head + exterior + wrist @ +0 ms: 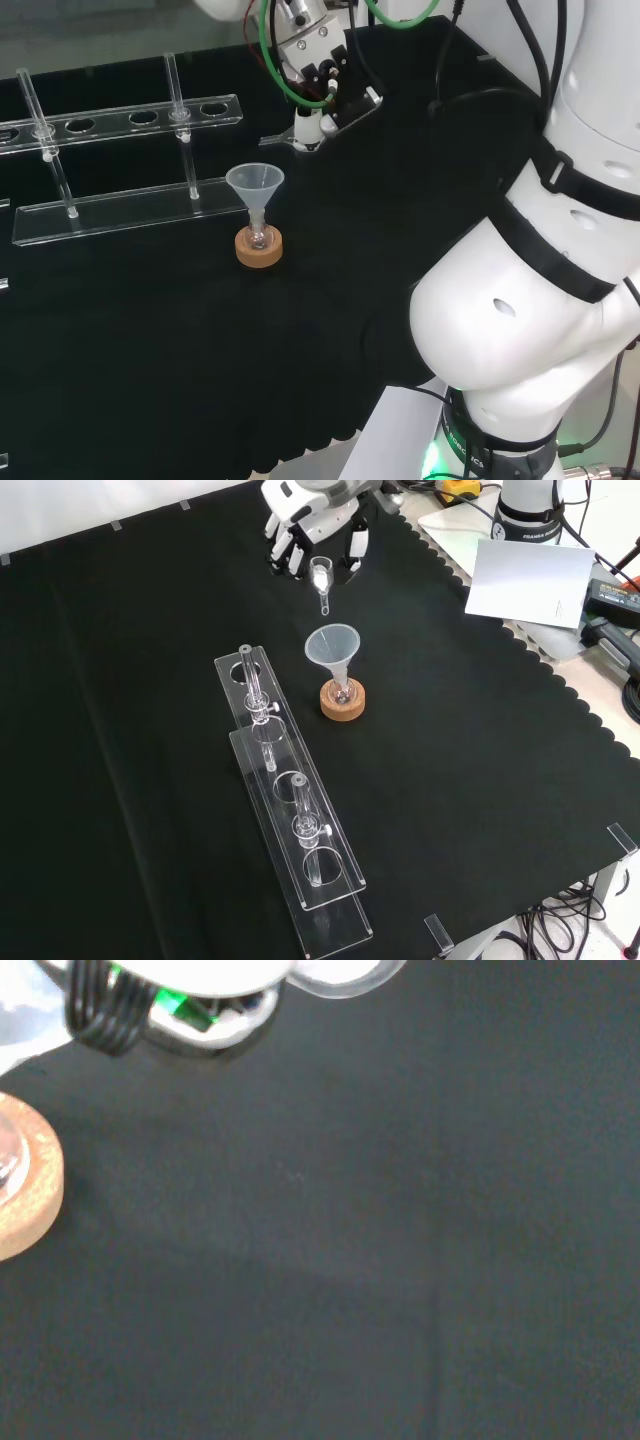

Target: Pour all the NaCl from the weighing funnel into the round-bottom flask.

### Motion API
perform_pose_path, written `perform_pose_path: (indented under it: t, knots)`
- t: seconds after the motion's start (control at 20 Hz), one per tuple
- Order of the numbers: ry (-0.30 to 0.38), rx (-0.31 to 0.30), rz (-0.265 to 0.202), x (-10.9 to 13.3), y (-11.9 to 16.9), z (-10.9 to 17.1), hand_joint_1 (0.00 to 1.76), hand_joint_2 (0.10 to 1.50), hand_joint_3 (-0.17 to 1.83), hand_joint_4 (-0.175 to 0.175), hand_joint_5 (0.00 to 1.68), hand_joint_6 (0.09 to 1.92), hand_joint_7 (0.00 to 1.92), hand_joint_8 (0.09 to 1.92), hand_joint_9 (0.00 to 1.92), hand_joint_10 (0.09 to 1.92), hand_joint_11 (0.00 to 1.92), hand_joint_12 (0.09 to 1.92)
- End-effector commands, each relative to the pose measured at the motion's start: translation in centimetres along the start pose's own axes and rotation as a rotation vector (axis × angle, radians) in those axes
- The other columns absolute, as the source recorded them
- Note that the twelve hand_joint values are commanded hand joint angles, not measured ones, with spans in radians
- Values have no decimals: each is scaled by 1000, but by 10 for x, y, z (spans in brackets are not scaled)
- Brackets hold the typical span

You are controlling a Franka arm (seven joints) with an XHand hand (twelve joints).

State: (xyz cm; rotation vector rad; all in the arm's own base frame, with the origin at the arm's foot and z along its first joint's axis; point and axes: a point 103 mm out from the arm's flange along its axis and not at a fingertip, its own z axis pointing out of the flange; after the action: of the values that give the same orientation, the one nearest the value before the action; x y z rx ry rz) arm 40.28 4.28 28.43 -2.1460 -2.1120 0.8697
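Observation:
A small round-bottom flask [342, 692] sits in a cork ring [343, 701] [259, 248] [25, 1195] near the middle of the cloth. A clear plastic funnel [332, 645] [255, 184] stands in its neck. The hand [310, 525] [320, 70] hovers above the cloth, just beyond the funnel in the front view. Its fingers are curled round the clear weighing funnel [321, 580] [292, 138]. White powder shows in the weighing funnel's cup, and its spout points toward the plastic funnel's mouth without reaching it.
A long clear acrylic rack [290, 820] [120, 205] with upright glass tubes lies to the left of the flask in both views. A white sheet of paper [525, 580] lies past the cloth's scalloped edge at the front view's right. The arm's white links [540, 300] stand at the head view's right.

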Motion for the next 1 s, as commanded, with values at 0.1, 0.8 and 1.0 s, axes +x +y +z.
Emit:
perform_pose_path:
  t: [0.1,0.8,1.0]
  knots:
    - [-30,12,-5,7,-4,1,1100,679,695,175,1170,872,560,662,941,372,706,1116]
    - [-114,57,-7,12,6,7,1100,677,697,175,1170,873,556,663,942,370,703,1113]
    - [-141,65,-9,14,7,9,1100,677,698,175,1170,874,555,663,942,369,705,1112]
